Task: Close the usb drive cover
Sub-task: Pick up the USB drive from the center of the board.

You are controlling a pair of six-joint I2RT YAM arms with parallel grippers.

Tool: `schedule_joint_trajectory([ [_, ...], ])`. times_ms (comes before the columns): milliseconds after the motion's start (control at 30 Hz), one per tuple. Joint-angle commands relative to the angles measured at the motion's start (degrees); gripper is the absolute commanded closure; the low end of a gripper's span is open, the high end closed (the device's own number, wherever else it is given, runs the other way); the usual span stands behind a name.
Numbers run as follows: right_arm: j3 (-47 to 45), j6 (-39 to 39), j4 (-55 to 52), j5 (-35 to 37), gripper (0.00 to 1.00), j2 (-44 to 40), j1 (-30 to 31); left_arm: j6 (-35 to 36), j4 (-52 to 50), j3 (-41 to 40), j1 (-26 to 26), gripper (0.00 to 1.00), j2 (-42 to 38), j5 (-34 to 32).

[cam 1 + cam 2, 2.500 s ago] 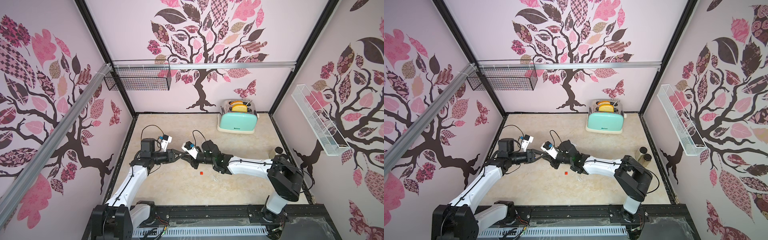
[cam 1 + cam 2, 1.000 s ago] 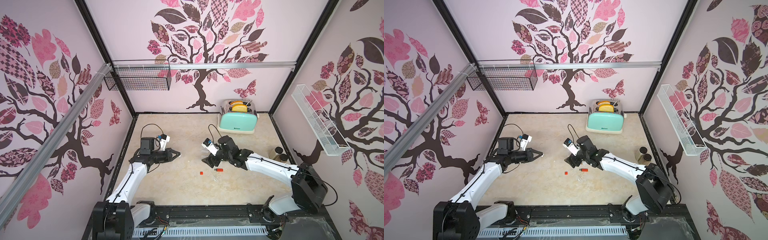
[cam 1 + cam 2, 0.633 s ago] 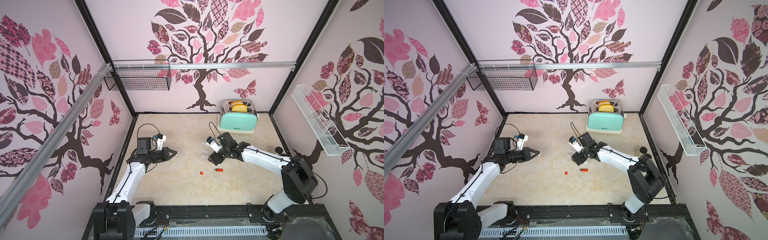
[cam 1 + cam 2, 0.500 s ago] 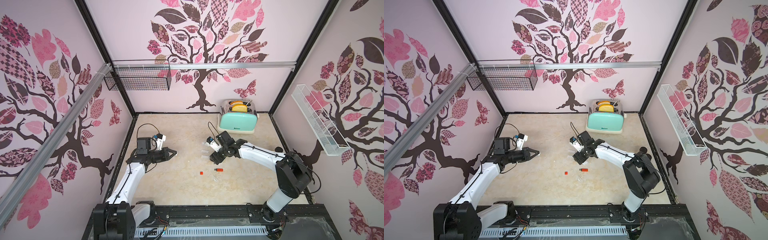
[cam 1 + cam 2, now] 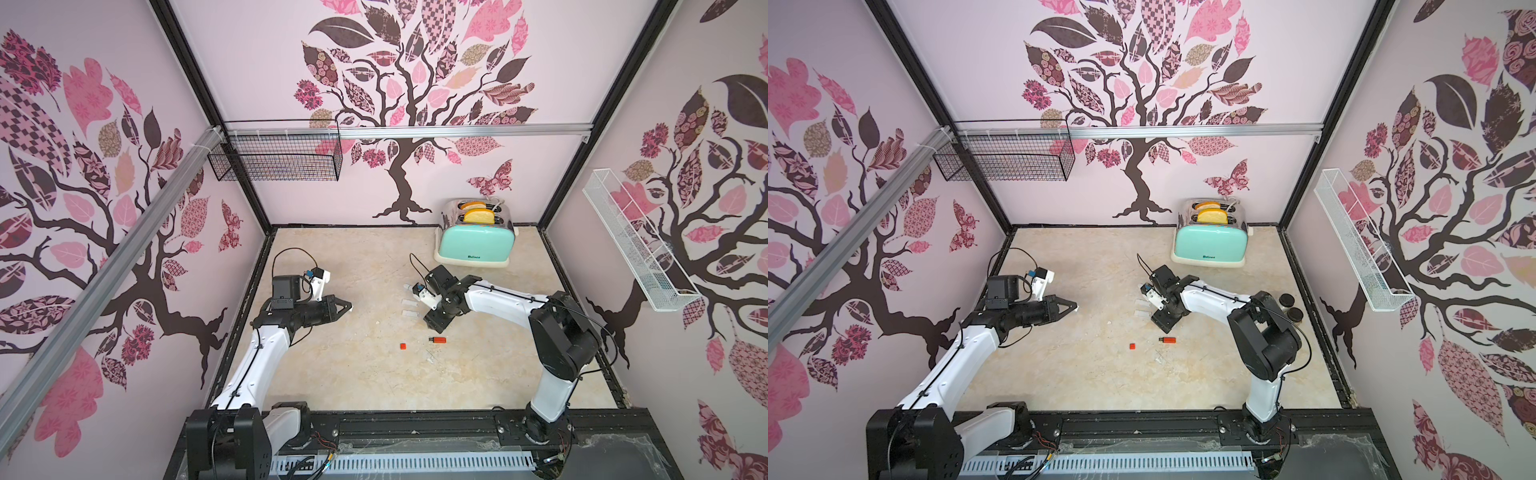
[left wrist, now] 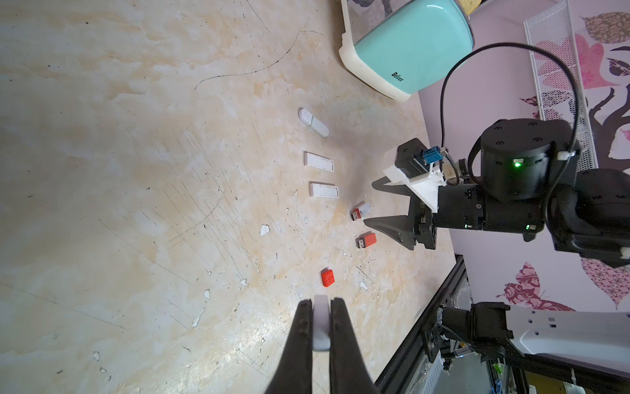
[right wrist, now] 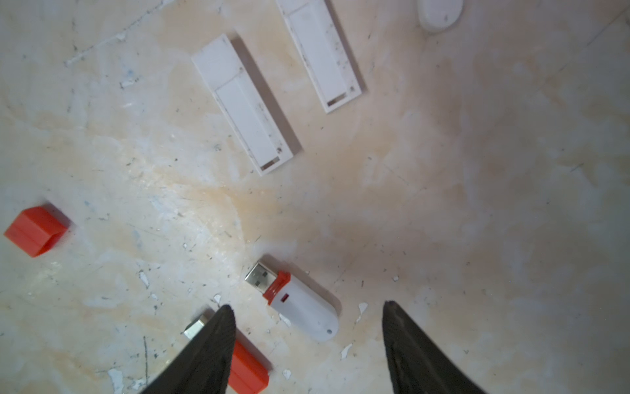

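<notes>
Red cap [image 7: 34,230], wht/red usb drive [image 7: 303,312], mint toaster [image 5: 476,245].

Arms parted from meeting over counter [image 5: 353,374] centre. Left end effector [image 5: 347,308] drawn back leftward, white cap [image 6: 321,322] carried along in pinch. Right end effector [image 7: 306,305] swung rightward, then dropped low over white USB drive [image 7: 308,315]; jaws opened wider, straddling it, no contact.

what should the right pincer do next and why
Probably lower the right pincer and close on the white usb drive: it lies uncapped under the open jaws, plug exposed, while the left pincer is shut on a white cap that looks like its cover.
</notes>
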Motion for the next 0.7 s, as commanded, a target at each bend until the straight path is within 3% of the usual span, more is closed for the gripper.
schedule_joint_trajectory([
  [0,-0.2,-2.1,1.4,-1.0,0.31,-0.2,-0.1,1.2,0.5,0.4,0.3,1.00,-1.2,0.0],
  [467,-1.2,-2.9,1.4,-2.2,0.41,2.4,0.1,1.3,0.2,0.5,0.5,1.00,-1.6,0.0],
  [667,-1.3,-2.7,0.8,-1.5,0.51,2.8,0.2,1.2,0.6,0.1,0.5,1.00,-1.9,0.2],
])
